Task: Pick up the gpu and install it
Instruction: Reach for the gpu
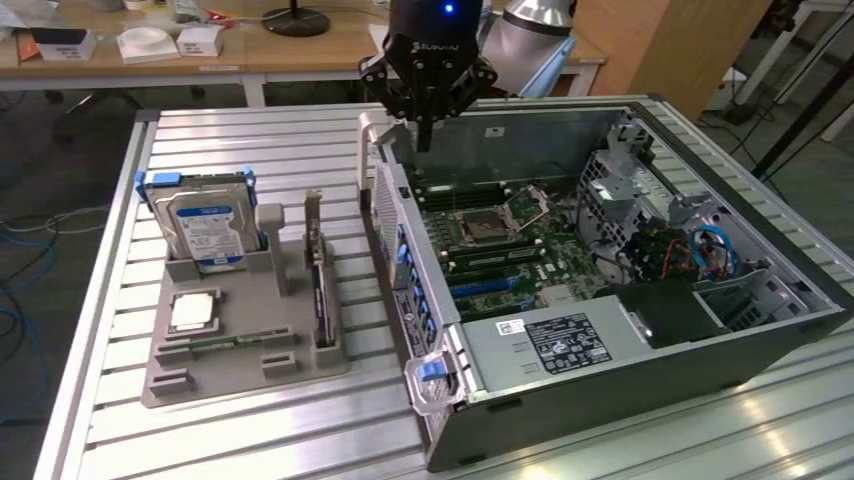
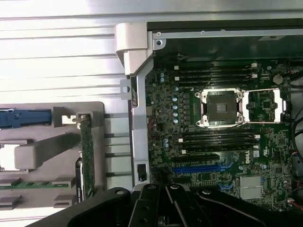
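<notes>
Jaws pressed together, nothing pinched. The gripper [image 1: 423, 140] hangs tips-down over the far rim of the open pc case [image 1: 641, 400], at the case's far corner on the exterior view's left. Near to far: slatted metal table [image 1: 267, 430] carries everything. The case lies on its side on the table's half toward the exterior view's right, with a clear latch with a blue tab [image 1: 430, 372] at its near corner and the power supply [image 1: 554, 345] along its near end. A grey tray [image 1: 220, 385] sits on the table's other half, just beside the case and not touching it. At the tray's near end a memory stick [image 1: 214, 343] stands on its long edge, and behind it a cpu chip [image 1: 194, 312] lies flat. The gpu [image 1: 316, 270] is not picked up yet. It stands on its long edge in the slot along the tray edge closest to the case, well apart from the gripper. A hard drive [image 1: 200, 225] stands upright at the tray's far end. Inside the case the motherboard [image 1: 534, 265] is exposed. It has a blue slot [image 2: 199, 168], an empty socket [image 1: 487, 225] mid-board, and blue cables [image 1: 707, 245] toward the exterior view's right. Beyond the table's far edge is a wooden desk [image 1: 320, 55] with white boxes on it.
</notes>
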